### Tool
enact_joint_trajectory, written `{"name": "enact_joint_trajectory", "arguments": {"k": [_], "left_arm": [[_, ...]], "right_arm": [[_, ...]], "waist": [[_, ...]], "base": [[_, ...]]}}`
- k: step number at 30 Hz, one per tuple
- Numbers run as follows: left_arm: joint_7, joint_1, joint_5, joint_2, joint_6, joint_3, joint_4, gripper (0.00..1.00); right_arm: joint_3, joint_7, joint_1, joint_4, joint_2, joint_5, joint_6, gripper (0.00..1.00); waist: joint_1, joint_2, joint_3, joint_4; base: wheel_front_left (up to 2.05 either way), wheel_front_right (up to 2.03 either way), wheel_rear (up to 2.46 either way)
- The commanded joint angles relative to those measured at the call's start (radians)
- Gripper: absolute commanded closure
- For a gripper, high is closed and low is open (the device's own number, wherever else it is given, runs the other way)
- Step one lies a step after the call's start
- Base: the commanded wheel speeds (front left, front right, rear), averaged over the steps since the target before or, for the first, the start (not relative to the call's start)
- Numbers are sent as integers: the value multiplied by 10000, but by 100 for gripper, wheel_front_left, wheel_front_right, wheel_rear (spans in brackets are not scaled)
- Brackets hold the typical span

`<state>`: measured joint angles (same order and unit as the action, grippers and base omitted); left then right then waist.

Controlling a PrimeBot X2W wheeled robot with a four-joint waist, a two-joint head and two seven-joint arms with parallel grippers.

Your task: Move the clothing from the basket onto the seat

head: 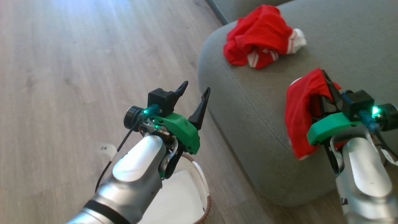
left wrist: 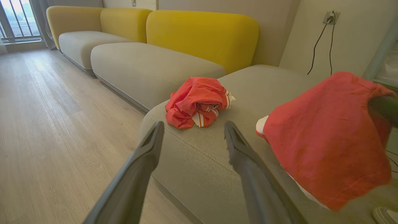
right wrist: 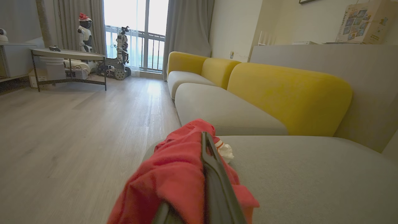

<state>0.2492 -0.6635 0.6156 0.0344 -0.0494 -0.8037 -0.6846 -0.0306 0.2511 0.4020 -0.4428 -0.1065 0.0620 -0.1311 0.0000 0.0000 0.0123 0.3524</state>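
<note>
The right gripper (head: 328, 84) is clamping a bright red fabric garment (head: 300, 105) over the rounded grey-green upholstered sofa (head: 248, 102), where a crumpled red-and-white striped garment (head: 261, 34) is lying. The left gripper (head: 196, 88) is hovering, spread wide, near the white brown-rimmed plastic basket (head: 205, 189).

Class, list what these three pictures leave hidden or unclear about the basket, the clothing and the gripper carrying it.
- Basket: head view; the left forearm covers part and the bottom edge cuts it off, so its full inside is unseen.
- Right gripper: head view; the held red garment drapes over its fingers, hiding the grip.
- Bunched garment on the seat: crumpled, so its shape is unclear.
</note>
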Motion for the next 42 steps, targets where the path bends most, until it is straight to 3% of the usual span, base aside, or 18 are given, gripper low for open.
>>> {"name": "enact_joint_trajectory", "arguments": {"k": [1,9,19,25,33,38,42], "left_arm": [[125,-318,-115,166,48,360,336,0],[125,-215,-257,160,71,183,682,0],[125,-221,-287,159,-97,-46,1143,0],[126,-566,-570,159,-215,-122,1375,0],[126,-1106,-1117,162,-296,-351,1969,0],[126,-1462,-1325,160,-356,-532,2347,0],[126,-1676,-1432,160,-438,-717,2684,0]], "right_arm": [[150,-27,461,459,-118,39,4,100],[404,-180,639,670,-230,-113,4,100],[1305,-528,2365,52,-526,-756,4,100],[1578,-767,4875,-771,-1207,-1515,4,100],[754,-853,7870,-2422,-2501,-1922,4,100],[-6,-675,9107,-3602,-3561,-1268,4,100],[-963,-421,9683,-4285,-4013,-566,4,100]], "waist": [[0,0,-222,407],[0,0,-592,960],[0,0,-1145,695],[0,0,-2031,-34],[0,0,-3338,-1525],[0,0,-4027,-2390],[0,0,-4517,-2869]], "base": [[0,0,0],[0,0,0],[0,0,0],[0,0,0],[0,0,0],[0,0,0],[0,0,0]]}}
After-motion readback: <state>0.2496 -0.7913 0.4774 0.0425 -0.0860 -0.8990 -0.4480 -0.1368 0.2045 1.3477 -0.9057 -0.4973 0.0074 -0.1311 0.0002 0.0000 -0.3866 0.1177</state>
